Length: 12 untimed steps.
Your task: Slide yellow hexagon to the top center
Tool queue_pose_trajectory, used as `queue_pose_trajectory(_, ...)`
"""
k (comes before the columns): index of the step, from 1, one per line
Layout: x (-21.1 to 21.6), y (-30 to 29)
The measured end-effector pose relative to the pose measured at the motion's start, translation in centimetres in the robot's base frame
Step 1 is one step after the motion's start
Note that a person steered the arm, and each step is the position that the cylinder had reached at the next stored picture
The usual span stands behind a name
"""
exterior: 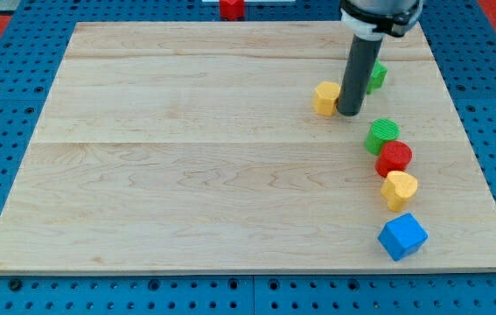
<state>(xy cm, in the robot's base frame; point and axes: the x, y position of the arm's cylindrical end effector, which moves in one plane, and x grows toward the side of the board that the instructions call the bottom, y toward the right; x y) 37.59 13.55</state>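
Observation:
A yellow block (325, 97), which looks like a hexagon, lies on the wooden board (186, 175) at the upper right of centre. My tip (349, 113) rests on the board just to its right, touching or nearly touching it. A second yellow block (399, 189), with a shape I cannot make out surely, lies lower down at the view's right.
A green block (376, 76) sits just behind the rod, to its upper right. Below the tip, a green block (382, 135), a red block (394, 157), the second yellow block and a blue cube (402, 236) form a line. A red block (232, 9) lies beyond the board's top edge.

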Motion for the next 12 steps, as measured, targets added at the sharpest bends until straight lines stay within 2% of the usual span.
queue_pose_trajectory(1, -2.0, -1.3)
queue_pose_trajectory(3, -2.8, -7.0)
queue_pose_trajectory(4, -4.8, -7.2)
queue_pose_trajectory(6, -5.9, -13.5)
queue_pose_trajectory(8, -8.9, -17.4)
queue_pose_trajectory(10, -14.1, -16.7)
queue_pose_trajectory(12, -14.1, -16.1)
